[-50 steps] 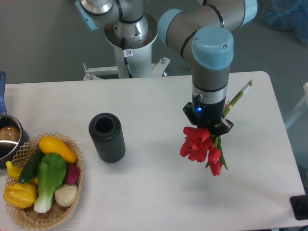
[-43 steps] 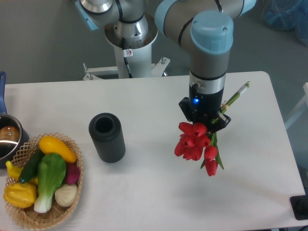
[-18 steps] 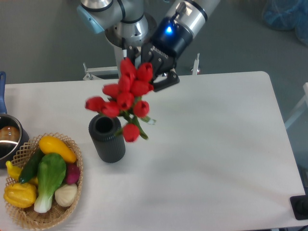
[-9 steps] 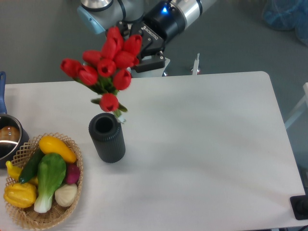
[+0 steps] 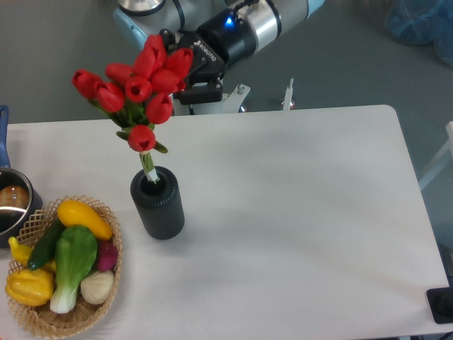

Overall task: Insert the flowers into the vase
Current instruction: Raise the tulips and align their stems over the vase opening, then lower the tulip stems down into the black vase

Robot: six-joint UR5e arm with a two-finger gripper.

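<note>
The flowers (image 5: 134, 88) are a bunch of red tulips with green leaves, held high above the table's left half. Their pale green stems hang down to just over the round mouth of the vase (image 5: 157, 204), a dark ribbed cylinder standing upright on the white table. My gripper (image 5: 190, 71) is shut on the bunch just behind the buds, at the upper right of the blooms, with the arm reaching in from the top of the view. The stem ends are visible in front of the vase's dark mouth.
A wicker basket (image 5: 28, 312) of colourful vegetables sits at the front left corner. A metal pot (image 5: 13, 205) stands at the left edge. The robot base (image 5: 191, 28) is behind the table. A dark object (image 5: 442, 304) sits at the right front corner.
The gripper has carried the flowers from the right side of the table up and over to the left. The stems have come over the vase's mouth.
</note>
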